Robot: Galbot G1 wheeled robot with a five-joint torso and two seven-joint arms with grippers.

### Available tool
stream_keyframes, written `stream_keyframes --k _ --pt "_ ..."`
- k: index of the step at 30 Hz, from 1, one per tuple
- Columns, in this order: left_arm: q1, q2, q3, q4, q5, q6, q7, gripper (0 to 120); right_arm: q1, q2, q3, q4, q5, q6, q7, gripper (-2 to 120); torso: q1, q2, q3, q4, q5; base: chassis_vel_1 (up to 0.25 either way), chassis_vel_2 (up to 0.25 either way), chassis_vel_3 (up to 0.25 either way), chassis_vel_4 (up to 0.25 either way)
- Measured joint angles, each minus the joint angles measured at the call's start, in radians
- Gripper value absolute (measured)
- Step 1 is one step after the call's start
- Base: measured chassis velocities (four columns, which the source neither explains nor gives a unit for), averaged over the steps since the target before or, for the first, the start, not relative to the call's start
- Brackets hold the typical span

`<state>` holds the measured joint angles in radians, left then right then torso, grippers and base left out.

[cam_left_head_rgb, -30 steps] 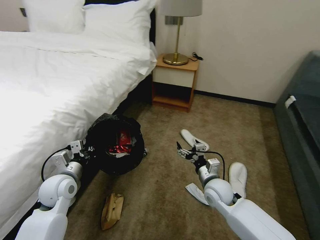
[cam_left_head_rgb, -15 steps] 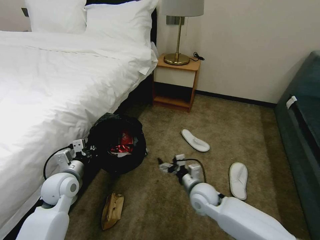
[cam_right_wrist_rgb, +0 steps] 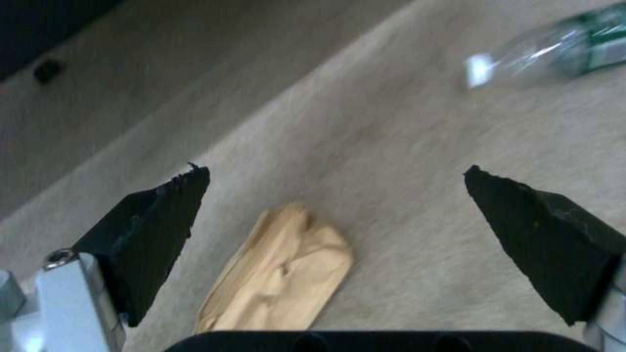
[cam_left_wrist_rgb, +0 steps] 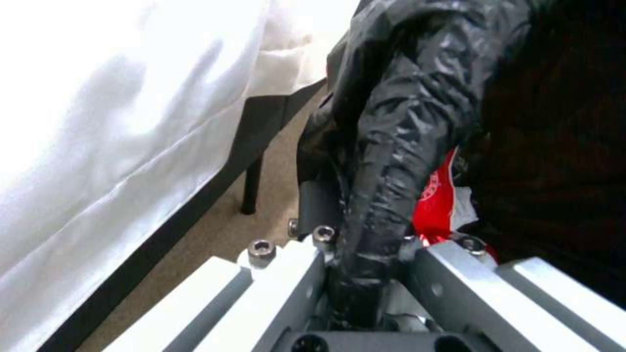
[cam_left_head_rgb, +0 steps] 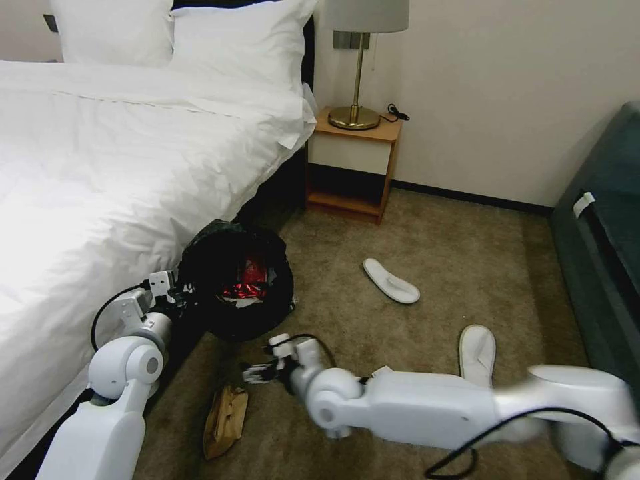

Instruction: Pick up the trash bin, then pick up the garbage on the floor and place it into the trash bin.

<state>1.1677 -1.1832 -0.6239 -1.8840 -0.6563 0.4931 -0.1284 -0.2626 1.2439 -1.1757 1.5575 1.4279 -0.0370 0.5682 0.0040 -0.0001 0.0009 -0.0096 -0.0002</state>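
Beside the bed (cam_left_head_rgb: 100, 167), on the left, the left gripper (cam_left_wrist_rgb: 365, 274) held the bin (cam_left_head_rgb: 237, 287) w/ jaws clenched on its black-bagged rim, bin tilted, red wrappers (cam_left_head_rgb: 248, 280) inside. Right gripper (cam_left_head_rgb: 257, 373) hung low over the carpet, jaws spread wide & empty, the brown bag (cam_right_wrist_rgb: 277, 271) on the floor between them but not touched.

Step in hand, I'd judge: fetching the bag, bin pickup done. Next move calls for dropping straight onto the bag, then closing gently since it's flat & crushed, prob. slips.

Still out on the floor: two slippers (cam_left_head_rgb: 391, 281) to the right, well apart, and a bottle (cam_right_wrist_rgb: 554, 41) off beyond the bag. Bottle was blurred, label unreadable. Bin's base was hidden by its own bulk, so whether it cleared the floor I couldn't tell.
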Motion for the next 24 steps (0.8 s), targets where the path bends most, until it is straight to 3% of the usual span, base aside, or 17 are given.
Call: stream_keyframes --k 2,14,24 --pt "-0.002 0.004 0.0 -0.006 -0.004 -0.004 0.012 0 -0.025 0.026 -0.014 -0.037 -0.003 0.004 0.002 100 0.0 0.0 0.0 -0.001 -0.0001 0.0 0.0 0.0 0.0" --pt "0.018 0.015 -0.005 -0.039 -0.011 -0.009 0.021 0 -0.13 0.118 -0.013 -0.176 -0.049 0.013 -0.016 100 0.0 0.0 0.0 -0.0003 0.0001 0.0 0.0 0.0 0.0" --pt "0.025 0.018 -0.013 -0.046 -0.011 -0.016 0.026 0 -0.196 0.13 0.019 -0.238 -0.083 0.016 -0.046 100 0.0 0.0 0.0 -0.0006 0.0001 0.0 0.0 0.0 0.0"
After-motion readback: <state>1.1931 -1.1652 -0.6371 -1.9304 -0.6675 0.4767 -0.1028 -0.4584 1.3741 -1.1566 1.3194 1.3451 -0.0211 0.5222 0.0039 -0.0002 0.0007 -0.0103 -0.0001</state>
